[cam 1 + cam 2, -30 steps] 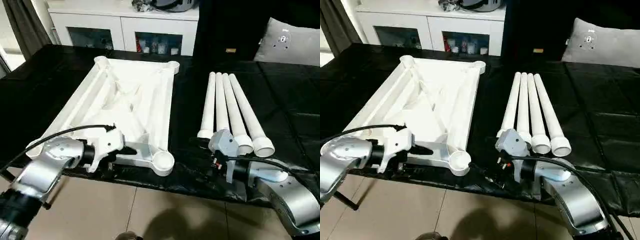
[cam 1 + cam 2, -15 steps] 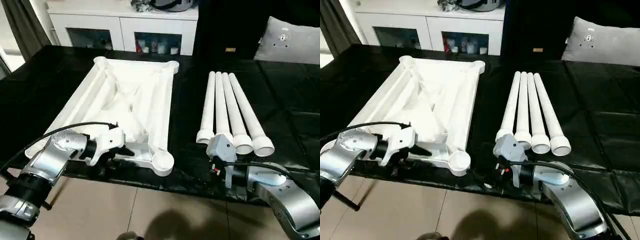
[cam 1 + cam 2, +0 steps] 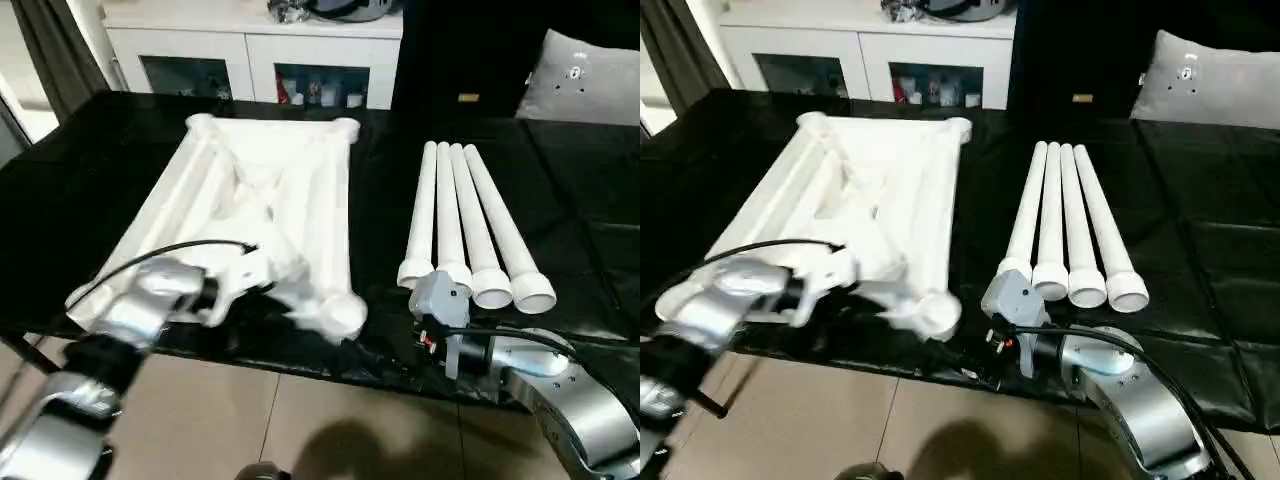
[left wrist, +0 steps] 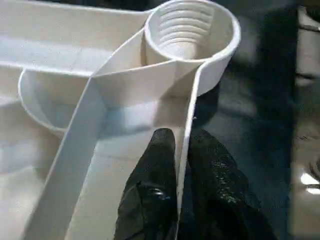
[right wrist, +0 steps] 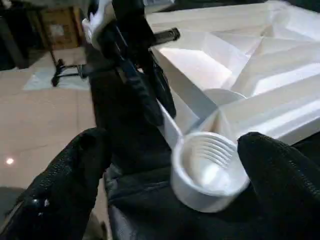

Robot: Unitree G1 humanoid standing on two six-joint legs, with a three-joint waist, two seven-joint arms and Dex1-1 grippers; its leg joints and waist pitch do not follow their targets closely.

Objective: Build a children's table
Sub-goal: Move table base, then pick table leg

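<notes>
Left hand [image 4: 180,165] clamped on tabletop [image 3: 260,200] rim by desk's near edge; right hand [image 5: 170,175] spread wide. Probably light, stiff, slick; best gripped by thin ribs.

I see open black work surface [image 3: 380,230] between the tabletop [image 3: 260,215] and the four legs [image 3: 470,225]. The left gripper [image 4: 181,150] blocks the tabletop's near rim beside the corner socket [image 4: 190,30].

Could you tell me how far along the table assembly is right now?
Done: the tabletop lies underside up, sockets exposed. In hand: the left gripper pinches the tabletop's near rim beside a corner socket, which the open right gripper frames. Left: all four legs lie unfitted.
</notes>
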